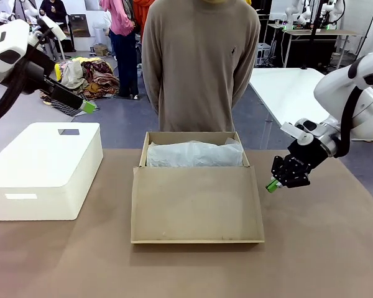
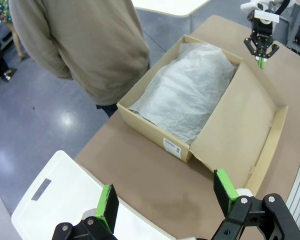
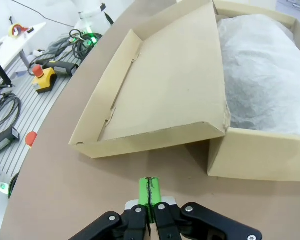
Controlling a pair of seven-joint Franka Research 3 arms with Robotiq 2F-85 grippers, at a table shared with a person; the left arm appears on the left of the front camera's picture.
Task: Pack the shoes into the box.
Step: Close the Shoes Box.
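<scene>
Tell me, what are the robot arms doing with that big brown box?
Nothing is being handled. The box sits open on the table, lid lying flat toward the robot, white tissue paper spread over its inside. The left gripper hangs open near the white plastic box. The right gripper, shut and empty, hovers beside the box. The person just stands behind it.

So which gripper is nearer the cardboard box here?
The right. The right gripper, shut, hangs low just off the right side of the cardboard box. The left gripper, open, is raised above the white bin, farther off to the left.
</scene>
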